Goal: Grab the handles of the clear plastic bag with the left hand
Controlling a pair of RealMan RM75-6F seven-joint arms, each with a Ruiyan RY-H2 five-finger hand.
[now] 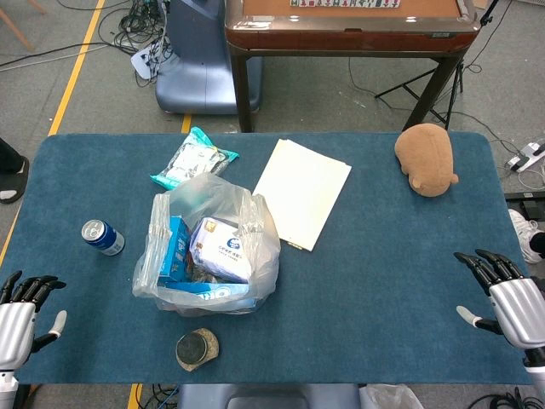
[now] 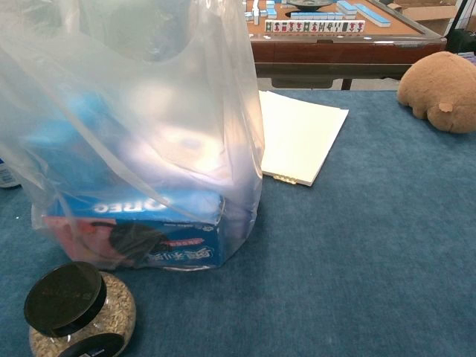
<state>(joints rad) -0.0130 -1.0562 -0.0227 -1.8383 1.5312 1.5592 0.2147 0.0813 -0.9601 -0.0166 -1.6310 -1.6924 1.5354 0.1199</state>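
Note:
A clear plastic bag (image 1: 207, 247) stands on the blue table left of centre, holding blue and white boxes; its handles (image 1: 157, 223) stick up at the bag's left and right sides. In the chest view the bag (image 2: 141, 126) fills the left half, close to the camera. My left hand (image 1: 21, 315) hovers at the table's near left corner, fingers spread, holding nothing, well left of the bag. My right hand (image 1: 509, 298) hovers at the near right edge, fingers apart and empty. Neither hand shows in the chest view.
A blue can (image 1: 102, 237) lies left of the bag. A small lidded jar (image 1: 197, 348) sits just in front of the bag. A snack packet (image 1: 193, 158) lies behind the bag, a cream paper pad (image 1: 303, 190) to its right, a brown plush toy (image 1: 426, 158) far right.

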